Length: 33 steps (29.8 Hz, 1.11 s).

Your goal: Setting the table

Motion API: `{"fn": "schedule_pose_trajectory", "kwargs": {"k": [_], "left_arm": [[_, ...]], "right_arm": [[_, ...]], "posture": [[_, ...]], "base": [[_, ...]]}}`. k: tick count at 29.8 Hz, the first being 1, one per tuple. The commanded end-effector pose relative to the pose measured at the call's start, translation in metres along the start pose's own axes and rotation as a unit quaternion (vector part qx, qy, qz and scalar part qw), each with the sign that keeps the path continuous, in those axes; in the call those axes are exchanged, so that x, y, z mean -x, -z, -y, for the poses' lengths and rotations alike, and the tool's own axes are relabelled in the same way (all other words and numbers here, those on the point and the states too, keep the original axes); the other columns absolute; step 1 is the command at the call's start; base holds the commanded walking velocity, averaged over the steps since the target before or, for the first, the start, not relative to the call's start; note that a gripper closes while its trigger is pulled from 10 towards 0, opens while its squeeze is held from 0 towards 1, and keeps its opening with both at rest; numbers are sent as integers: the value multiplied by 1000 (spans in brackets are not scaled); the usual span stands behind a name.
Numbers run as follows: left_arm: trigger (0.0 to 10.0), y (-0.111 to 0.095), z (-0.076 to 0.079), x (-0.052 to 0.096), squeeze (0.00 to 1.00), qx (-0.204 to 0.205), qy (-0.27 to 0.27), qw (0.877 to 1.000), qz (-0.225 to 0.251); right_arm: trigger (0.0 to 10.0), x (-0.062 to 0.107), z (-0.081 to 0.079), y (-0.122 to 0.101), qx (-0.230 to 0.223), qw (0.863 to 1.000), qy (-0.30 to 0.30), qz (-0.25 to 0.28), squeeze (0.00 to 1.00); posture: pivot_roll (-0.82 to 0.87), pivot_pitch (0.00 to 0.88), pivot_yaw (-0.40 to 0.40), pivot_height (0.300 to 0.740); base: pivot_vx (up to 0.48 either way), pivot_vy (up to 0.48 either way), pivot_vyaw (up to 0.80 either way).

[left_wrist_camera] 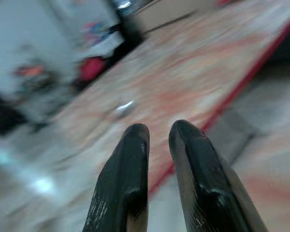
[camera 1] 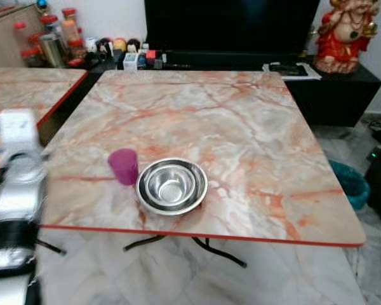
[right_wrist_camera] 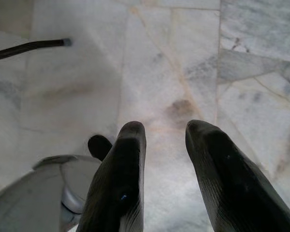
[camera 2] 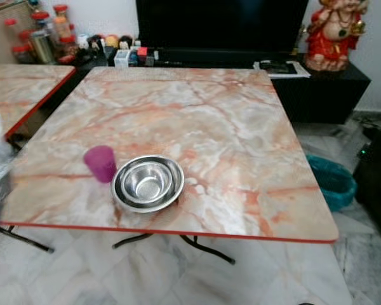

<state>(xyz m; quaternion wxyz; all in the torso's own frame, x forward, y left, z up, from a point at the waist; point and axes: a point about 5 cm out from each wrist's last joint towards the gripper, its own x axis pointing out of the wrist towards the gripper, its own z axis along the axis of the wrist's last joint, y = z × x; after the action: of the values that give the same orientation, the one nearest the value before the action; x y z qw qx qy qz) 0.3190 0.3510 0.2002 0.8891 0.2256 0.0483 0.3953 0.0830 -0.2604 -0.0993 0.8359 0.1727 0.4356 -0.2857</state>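
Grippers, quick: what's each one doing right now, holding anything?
Left gripper: open, a narrow gap, holding nothing, by the table edge.
Right gripper: open, empty, hanging over the floor.

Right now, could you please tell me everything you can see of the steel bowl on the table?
The steel bowl is round, shiny metal, with a wide rolled rim and a deep reflective well. It looks like two bowls nested, one inside the other, though I cannot be sure. It stands upright and holds nothing I can see. It sits on the marble-patterned table, near the red-edged front side, left of centre. The purple cup stands right beside it on its left, touching or nearly so. No gripper is on it.
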Motion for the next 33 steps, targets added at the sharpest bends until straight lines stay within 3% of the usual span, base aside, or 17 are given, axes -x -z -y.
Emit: {"fn": "schedule_pose_trajectory", "kwargs": {"k": [1, 5, 11, 13, 14, 16, 18, 19, 20, 21, 22, 25, 28, 33], "left_arm": [[10000, 16, -8, 0, 0, -25, -20, 999, -12], [10000, 74, -30, 10, 0, -83, -69, 991, -75], [10000, 123, -32, 27, 0, -125, -57, 981, -137], [10000, 149, -25, 41, 0, -140, -29, 973, -179], [10000, 171, -13, 57, 0, -129, 17, 967, -221], [10000, 188, 5, 75, 0, -104, 74, 959, -253], [10000, 192, 10, 80, 0, -95, 91, 956, -260], [10000, 199, 23, 91, 0, -84, 136, 948, -275], [10000, 207, 39, 107, 0, -47, 178, 937, -297], [10000, 207, 39, 107, 0, -47, 178, 937, -297], [10000, 211, 53, 121, 0, -16, 219, 923, -317], [10000, 214, 68, 135, 0, -14, 269, 911, -313], [10000, 219, 76, 147, 0, -9, 294, 897, -331], [10000, 220, 86, 159, 0, 13, 334, 885, -325]], "right_arm": [[10000, 0, 0, -2, -5, 1000, 1, 3, 0], [10000, -1, 0, -2, -2, 1000, 1, 3, 0], [10000, -1, 0, -2, -1, 1000, 0, 3, 0], [10000, -1, 0, -2, -1, 1000, 1, 3, 0], [10000, -1, 0, -3, 0, 1000, 1, 3, 0], [10000, -1, 0, -3, 1, 1000, 1, 3, 0], [10000, -1, 0, -3, 1, 1000, 1, 3, 0], [10000, -1, 0, -3, 1, 1000, 1, 3, 0], [10000, -1, 1, -3, 2, 1000, 1, 3, 0], [10000, -1, 1, -3, 2, 1000, 1, 3, 0], [10000, -1, 1, -3, 2, 1000, 2, 3, 0], [10000, -1, 1, -3, 3, 1000, 2, 3, 0], [10000, 0, 2, -3, 3, 1000, 2, 3, 0], [10000, 0, 2, -3, 0, 1000, 2, 6, 0]], "posture": [[68, 60, -4, 740], [72, 61, -7, 740], [76, 61, -9, 740], [69, 58, -9, 740], [65, 58, -8, 740], [63, 57, -9, 740], [62, 59, -10, 740], [61, 59, -10, 740], [50, 61, -12, 740], [50, 61, -12, 740], [50, 60, -14, 740], [47, 60, -18, 740], [42, 60, -18, 740], [33, 57, -18, 740]], "base": [[0, 0, 0], [0, 0, 0], [0, 0, 0], [0, 0, 0], [0, 0, 0], [0, 0, 0], [0, 0, 0], [0, 0, 0], [0, 0, 0], [0, 0, 0], [0, 0, 0], [0, 0, 0], [0, 0, 0], [0, 0, 0]]}}
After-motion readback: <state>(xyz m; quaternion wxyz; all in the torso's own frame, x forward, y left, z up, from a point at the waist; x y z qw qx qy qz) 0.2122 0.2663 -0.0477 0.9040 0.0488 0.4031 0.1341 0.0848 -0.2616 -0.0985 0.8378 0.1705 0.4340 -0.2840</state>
